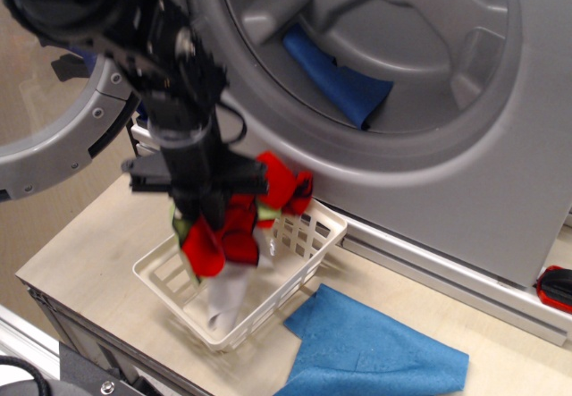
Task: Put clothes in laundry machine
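Observation:
My gripper is shut on the clothes and holds them above the white lattice basket. The bundle hangs down: a bright red garment with dark trim, a light green piece at its left, and a white/grey piece trailing into the basket. The laundry machine stands behind, its round drum opening facing me, with a blue cloth inside. Its round door is swung open at the left.
A flat blue cloth lies on the wooden counter right of the basket. A red and black object sits at the right edge. The counter's front edge runs along the lower left.

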